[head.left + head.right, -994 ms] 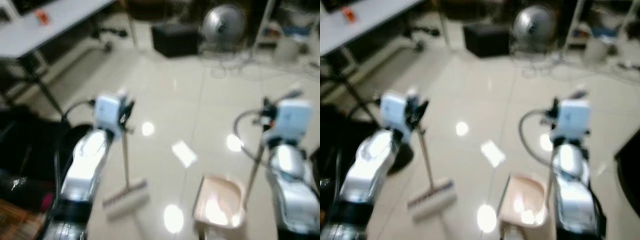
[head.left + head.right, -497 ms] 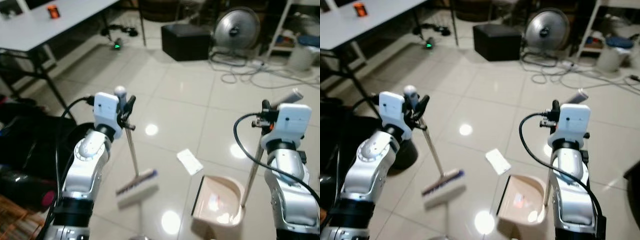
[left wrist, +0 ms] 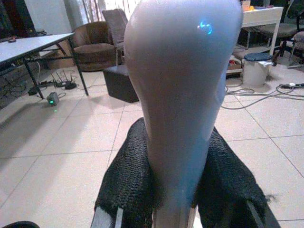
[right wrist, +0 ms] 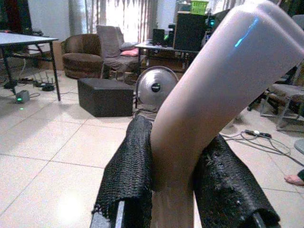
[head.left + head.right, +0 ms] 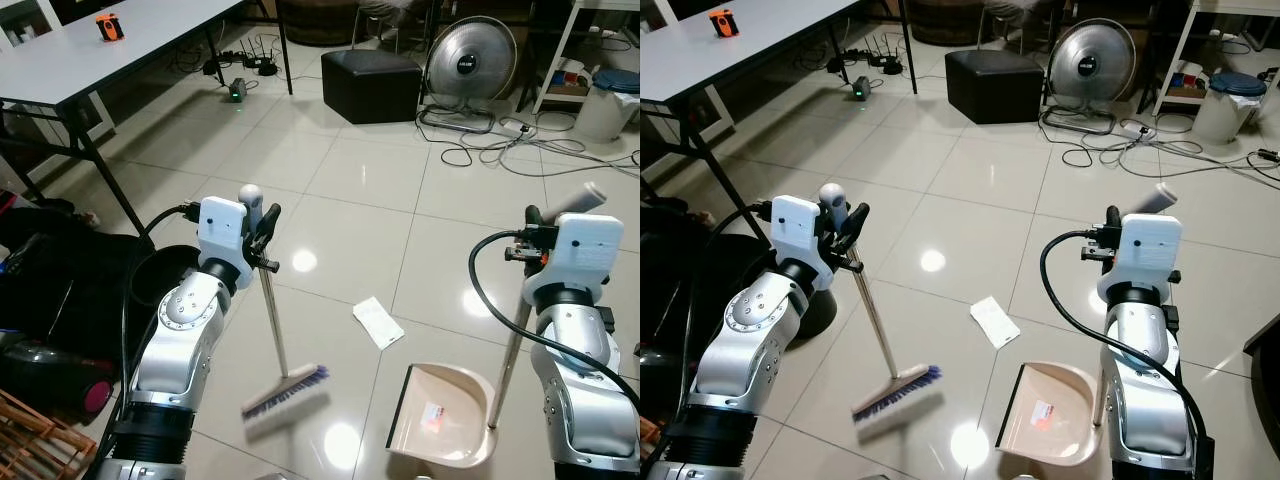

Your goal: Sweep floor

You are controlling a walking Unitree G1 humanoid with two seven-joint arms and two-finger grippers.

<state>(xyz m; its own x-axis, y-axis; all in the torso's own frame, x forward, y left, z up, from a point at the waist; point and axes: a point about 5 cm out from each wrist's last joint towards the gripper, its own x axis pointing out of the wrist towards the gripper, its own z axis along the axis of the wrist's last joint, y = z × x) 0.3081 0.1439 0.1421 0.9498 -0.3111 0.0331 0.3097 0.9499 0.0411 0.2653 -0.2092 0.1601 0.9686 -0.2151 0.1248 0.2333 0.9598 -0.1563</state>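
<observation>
The left gripper (image 5: pixel 262 222) is clamped on the upper handle of the broom (image 5: pixel 283 388); the wrist view shows both black fingers (image 3: pixel 128 178) pressed against the grey grip. The right gripper (image 5: pixel 530 232) is closed on the handle of the dustpan (image 5: pixel 440 425), which is held just above the floor (image 5: pixel 350 190). The paper scrap (image 5: pixel 378 322) lies between the broom head and the dustpan, slightly beyond both. To sweep well, the bristles should be set down behind the scrap, on the side away from the dustpan, and drawn toward the dustpan mouth, with the dustpan lip kept flat. The glossy tiles likely let paper slide easily. Beyond the scrap stand a black ottoman (image 5: pixel 370 84), a fan (image 5: pixel 470 58) and loose cables (image 5: pixel 500 140); a white table (image 5: pixel 90 55) stands left of the ottoman.
</observation>
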